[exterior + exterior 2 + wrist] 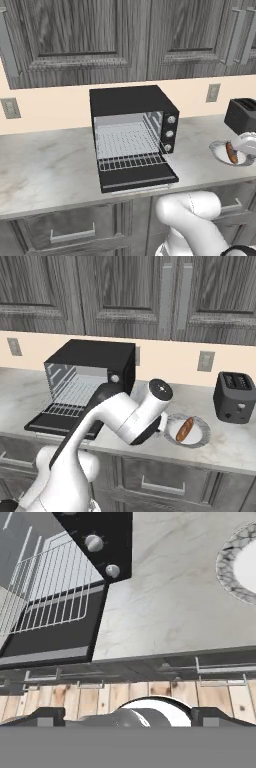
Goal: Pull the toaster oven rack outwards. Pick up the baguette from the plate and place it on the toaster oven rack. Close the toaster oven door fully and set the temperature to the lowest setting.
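The black toaster oven (131,102) stands on the counter with its door (137,178) folded down flat. Its wire rack (129,161) juts out over the door. To the oven's right, the orange-brown baguette (184,429) lies on the round plate (199,440). My gripper (129,716) hangs over the counter's front edge between oven and plate. It is open, its fingertips (47,716) wide apart with nothing between them. In the hand view the rack (50,587), two knobs (94,543) and the plate's rim (227,567) show.
A black slot toaster (235,397) stands on the counter right of the plate. Wall cabinets (125,35) hang above the oven, and drawers with bar handles (72,234) run below the counter. My own arm (115,416) crosses in front of the oven's right side in the right base view.
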